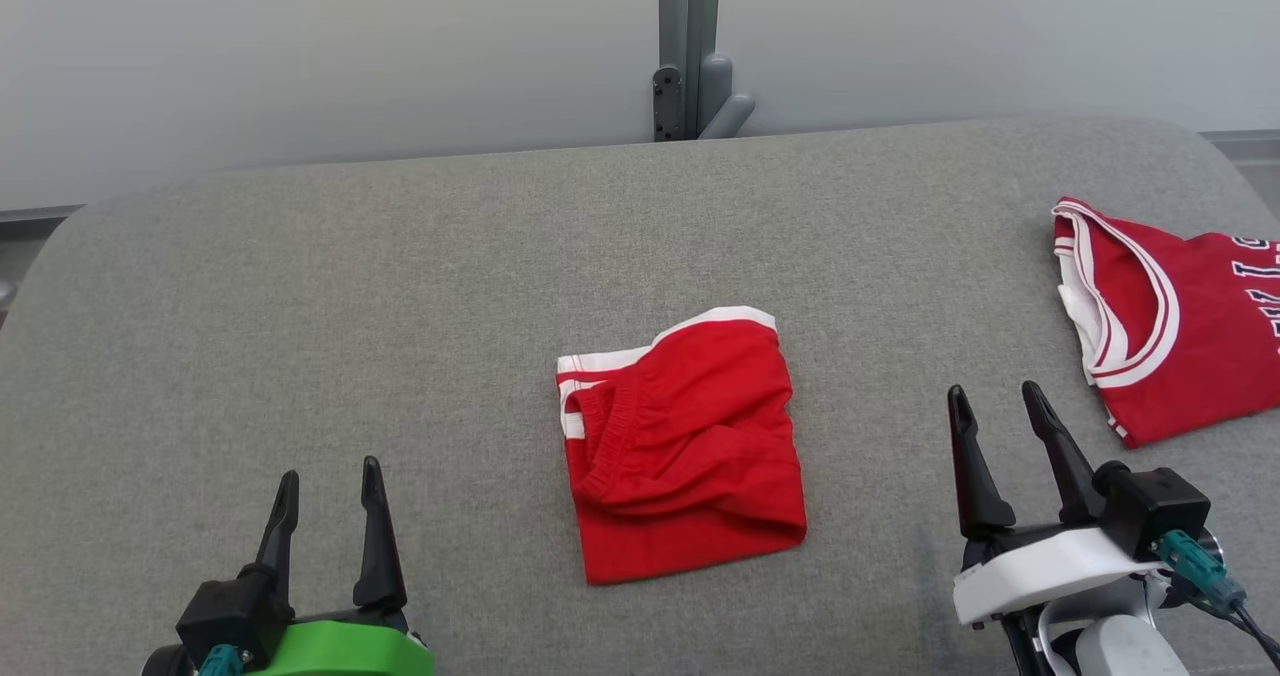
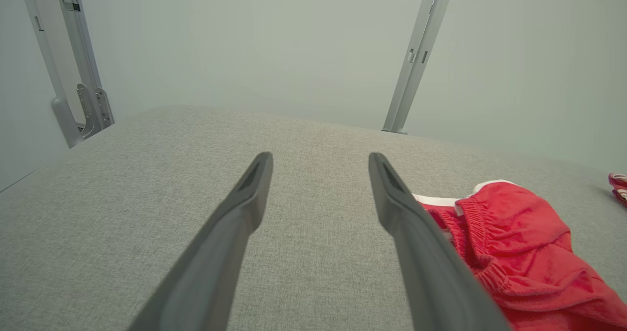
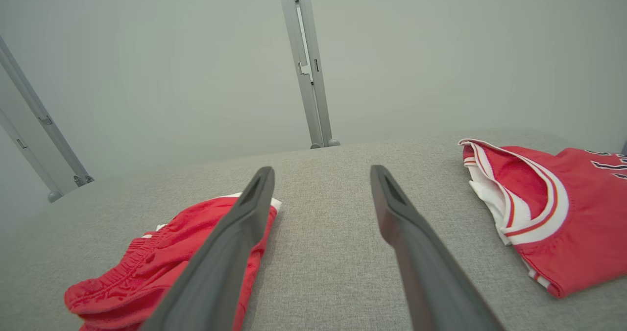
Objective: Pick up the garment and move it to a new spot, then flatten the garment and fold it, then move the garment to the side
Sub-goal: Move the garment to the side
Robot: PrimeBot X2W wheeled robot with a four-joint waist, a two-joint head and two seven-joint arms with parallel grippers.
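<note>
A red garment [image 1: 685, 446], shorts with white trim and an elastic waistband, lies folded into a compact square in the middle of the grey fabric-covered table [image 1: 400, 306]. My left gripper [image 1: 330, 471] stands open at the lower left, well clear of it. In the left wrist view the shorts [image 2: 519, 243] lie right of the open left gripper [image 2: 321, 157]. My right gripper [image 1: 995, 391] is open at the lower right, between the shorts and a red jersey. In the right wrist view the shorts [image 3: 161, 267] sit partly behind the left finger of the open right gripper [image 3: 322, 170].
A red jersey [image 1: 1170, 326] with white-and-red trim and dark lettering lies at the table's right edge, partly cut off; it is also in the right wrist view [image 3: 553, 213]. A grey metal post [image 1: 688, 46] stands behind the table against a pale wall.
</note>
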